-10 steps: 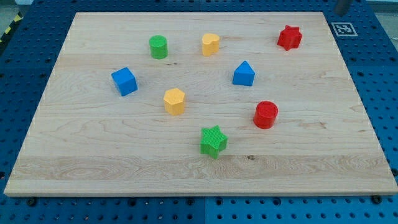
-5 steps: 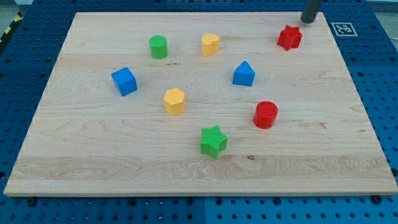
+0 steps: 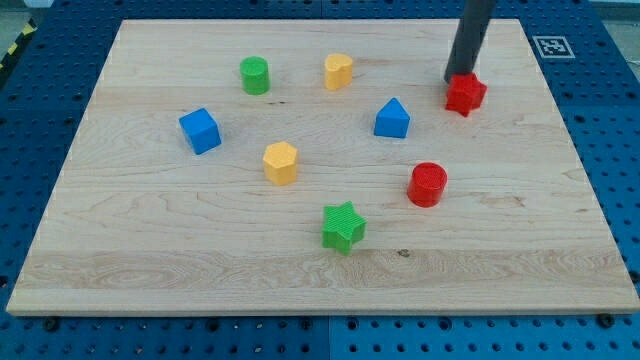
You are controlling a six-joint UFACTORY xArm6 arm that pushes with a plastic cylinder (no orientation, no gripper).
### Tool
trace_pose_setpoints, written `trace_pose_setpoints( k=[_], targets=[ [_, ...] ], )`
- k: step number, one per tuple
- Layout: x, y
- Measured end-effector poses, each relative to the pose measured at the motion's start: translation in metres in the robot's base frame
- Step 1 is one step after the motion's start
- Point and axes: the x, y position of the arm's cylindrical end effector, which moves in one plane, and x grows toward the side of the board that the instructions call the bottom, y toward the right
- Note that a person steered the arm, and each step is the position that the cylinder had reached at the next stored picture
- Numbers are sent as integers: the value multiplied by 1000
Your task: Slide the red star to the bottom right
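My tip (image 3: pixel 457 79), a plain dark rod without any claw, touches the top-left side of the red plastic star (image 3: pixel 466 95) on the wooden board (image 3: pixel 150 230)

Bright, even light from overhead falls on the pale board (image 3: pixel 300 250), with no glare or hot spots. Blocks such as the green star (image 3: pixel 343 226) and red cylinder (image 3: pixel 427 184) cast only small, soft shadows at their bases. Focus is sharp throughout, though the board's edges taper toward the view's top.
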Motion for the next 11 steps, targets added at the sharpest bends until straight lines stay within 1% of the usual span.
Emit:
trace_pose_setpoints(
  k=[3, 5, 6, 7, 8, 9, 10, 11],
  targets=[
    [134, 4],
    [200, 4],
    [208, 2],
    [214, -35],
    [241, -75],
    [249, -59],
    [249, -36],
    [249, -26]
  ],
)
